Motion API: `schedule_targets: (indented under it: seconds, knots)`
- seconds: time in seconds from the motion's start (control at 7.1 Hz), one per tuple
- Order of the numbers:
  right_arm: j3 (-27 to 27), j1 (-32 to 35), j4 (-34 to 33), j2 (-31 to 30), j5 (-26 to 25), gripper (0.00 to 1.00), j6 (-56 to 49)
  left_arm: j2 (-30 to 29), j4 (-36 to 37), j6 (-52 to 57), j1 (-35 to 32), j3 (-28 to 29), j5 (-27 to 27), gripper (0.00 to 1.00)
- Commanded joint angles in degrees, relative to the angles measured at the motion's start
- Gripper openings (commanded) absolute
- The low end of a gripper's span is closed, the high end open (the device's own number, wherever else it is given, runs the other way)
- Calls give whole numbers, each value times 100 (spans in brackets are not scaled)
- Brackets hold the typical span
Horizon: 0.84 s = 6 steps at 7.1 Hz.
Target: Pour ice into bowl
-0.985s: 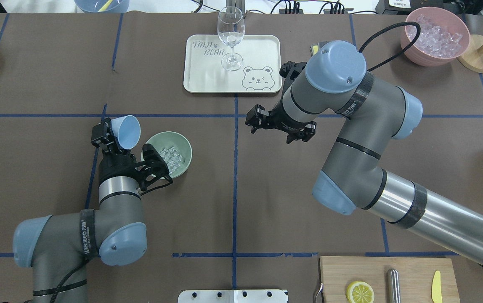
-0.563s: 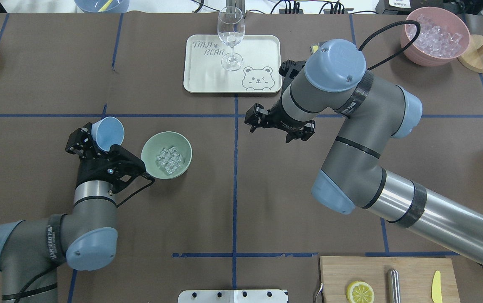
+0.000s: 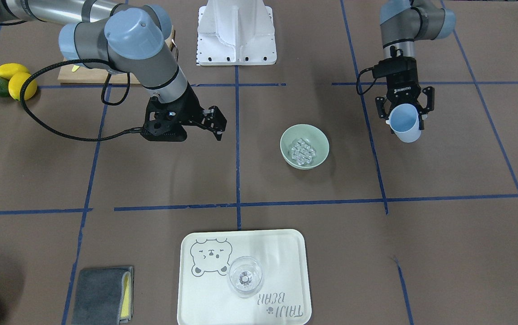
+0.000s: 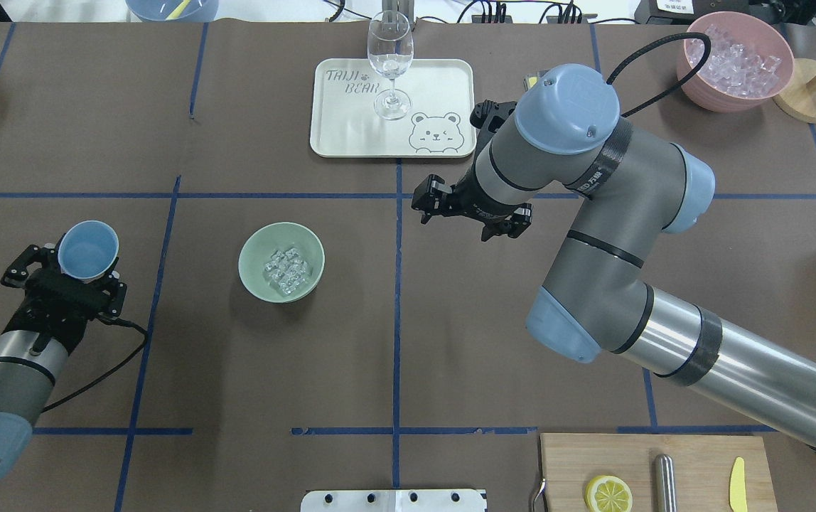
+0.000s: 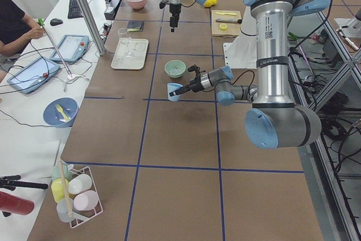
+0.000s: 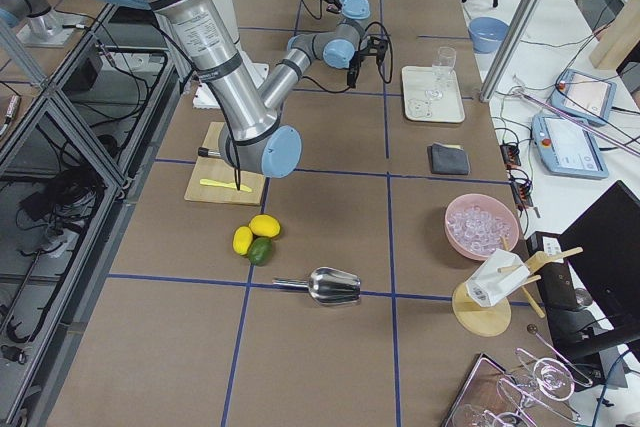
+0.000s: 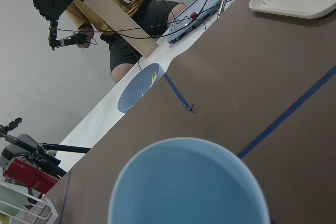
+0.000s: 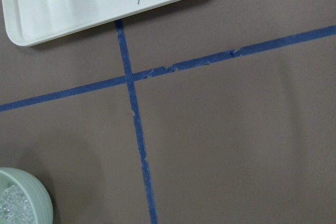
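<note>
The pale green bowl (image 4: pixel 246 250) stands left of the table's centre, and the ice (image 4: pixel 286 270) lies in it as a small heap of clear cubes. Both also show in the front-facing view: bowl (image 3: pixel 287 138), ice (image 3: pixel 302 151). My left gripper (image 4: pixel 70 269) is well to the bowl's left, shut on a blue cup (image 4: pixel 88 249) held mouth up. The left wrist view shows no ice in the cup (image 7: pixel 189 187). My right gripper (image 4: pixel 466 213) hovers open to the bowl's right, holding nothing. In the right wrist view the bowl's rim (image 8: pixel 42 195) shows at the bottom left.
A cream tray (image 4: pixel 443 85) with a wine glass (image 4: pixel 389 64) sits at the far middle. A pink tub (image 4: pixel 692 75) of ice stands far right. A cutting board (image 4: pixel 571 462) with a lemon half lies at the near right. A grey cloth (image 3: pixel 101 293) lies beside the tray.
My left arm has swung left, away from the bowl, carrying the blue cup, which has turned from tilted to mouth up. The right arm has barely moved.
</note>
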Motion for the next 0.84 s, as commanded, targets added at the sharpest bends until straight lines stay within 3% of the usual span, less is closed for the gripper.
schedule_targets:
  seconds: [0.0, 0.14, 0.42, 0.7]
  knots:
    - [4, -9, -2, 0, 4, 100, 9, 292, -1202, 19, -28, 385, -182, 0]
    - [22, 0, -2, 0, 4, 100, 9, 380, -1946, -42, -280, 446, -765, 0]
    - [22, -9, -2, 0, 4, 100, 9, 539, -2723, -60, -457, 892, -824, 0]
    - [31, -9, -2, 0, 4, 100, 9, 539, -3044, -1021, -555, 1122, -842, 0]
